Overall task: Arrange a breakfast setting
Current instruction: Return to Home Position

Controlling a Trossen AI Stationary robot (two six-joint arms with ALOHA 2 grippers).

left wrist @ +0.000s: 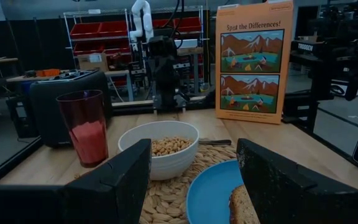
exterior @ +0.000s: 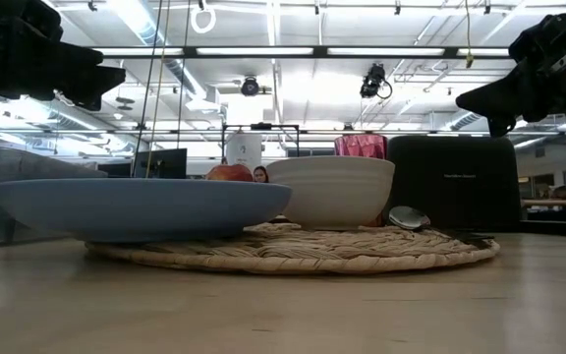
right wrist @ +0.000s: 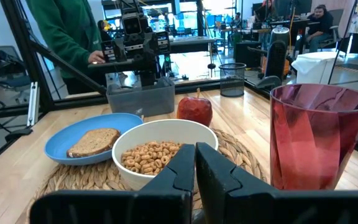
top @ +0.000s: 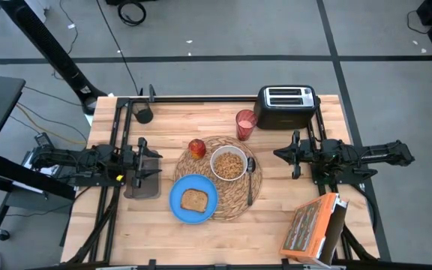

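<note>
A round woven placemat (top: 231, 201) lies mid-table. On it stand a white bowl (top: 229, 163) holding cereal and a blue plate (top: 193, 199) with a toast slice (top: 194, 199). A red apple (top: 196, 148) rests at the mat's far left rim. A dark spoon (top: 250, 180) lies on the mat right of the bowl. A pink cup (top: 245, 124) stands on the table beyond the mat. My left gripper (top: 148, 166) is open at the table's left, above a grey tray. My right gripper (top: 280, 154) is shut, right of the mat, holding nothing.
A black toaster (top: 287, 106) stands at the far edge, right of the cup. An orange cereal box (top: 313, 228) stands at the near right corner. A grey tray (top: 142, 180) lies under my left gripper. A person in green (right wrist: 67, 31) stands beyond the table's left side.
</note>
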